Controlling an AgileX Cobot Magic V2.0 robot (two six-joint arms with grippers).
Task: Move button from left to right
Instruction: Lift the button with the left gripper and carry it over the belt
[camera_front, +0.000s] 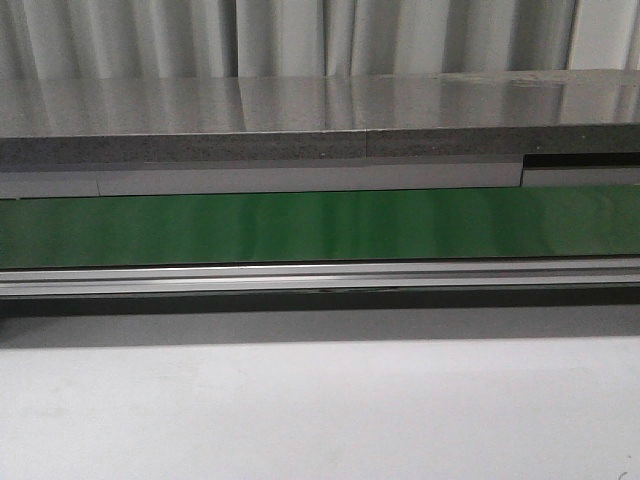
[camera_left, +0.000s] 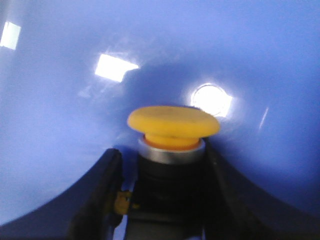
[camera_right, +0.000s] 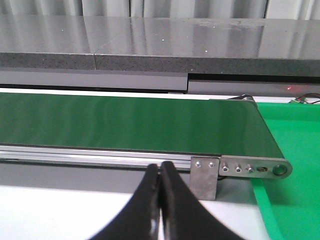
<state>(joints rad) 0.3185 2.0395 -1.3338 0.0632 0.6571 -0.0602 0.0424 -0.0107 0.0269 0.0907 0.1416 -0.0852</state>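
So, left gripper pinching the orange-yellow mushroom-cap push-button by its black body, inside a glossy blue container.

Honestly my worry is the grip: the fingers sit low on the body, so I reckon a quick lift could tilt it or let it slip back down. Right gripper is pressed together and empty, near the right end of the green conveyor belt. I can't see either arm from the front, and the belt's aluminium side rail looks like the thing to clear.
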